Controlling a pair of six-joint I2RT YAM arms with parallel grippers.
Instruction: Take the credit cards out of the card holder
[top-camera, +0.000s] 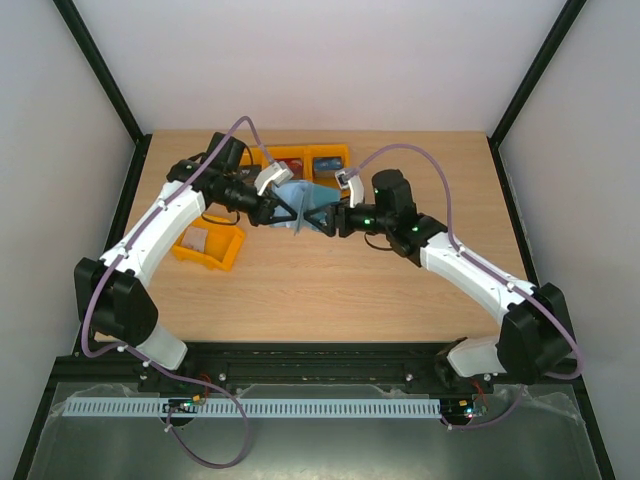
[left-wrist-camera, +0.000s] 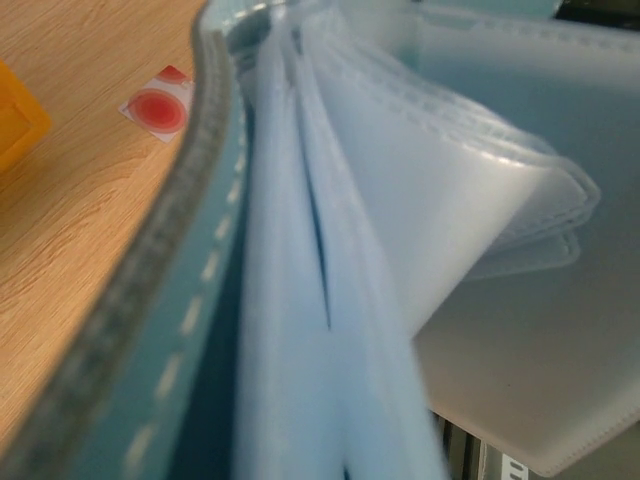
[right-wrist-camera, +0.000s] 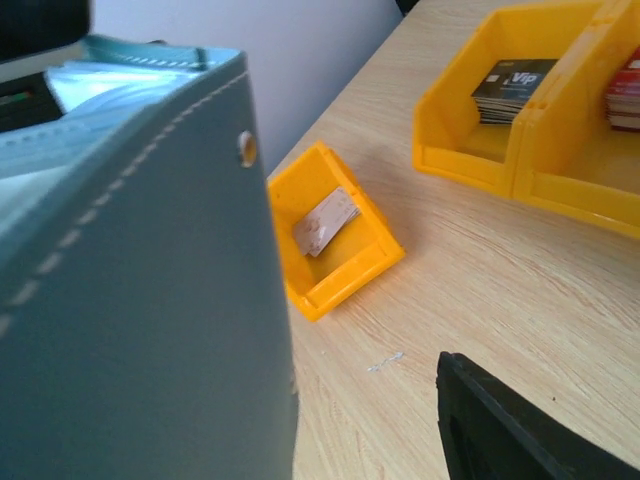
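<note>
Two arms meet above the middle of the table (top-camera: 330, 300), and the card holder (top-camera: 303, 208) stands folded open between them. Farthest left, an orange bin (top-camera: 232, 258) sits near the left arm with a pale card (top-camera: 197, 238) lying inside it. Next comes the left gripper (top-camera: 272, 210), pressed together on the holder's left edge. Its wrist camera is filled by the teal stitched cover, the lighter blue pockets and the clear sleeves fanned apart, and its own fingers are hidden. In that same view a white card (left-wrist-camera: 160, 105) with a red round mark lies flat on the wood, out of the holder, just left of the cover's edge. To the holder's right is the right gripper (top-camera: 333, 218). Its wrist view shows only one black finger (right-wrist-camera: 510, 430), standing apart from the teal cover with bare wood between them. The other finger is hidden behind the holder, but that claw is spread open. Behind the holder, at the table's far side, the back bins (top-camera: 300, 150) stand side by side — one holds a dark stack of cards (right-wrist-camera: 510, 88).
</note>
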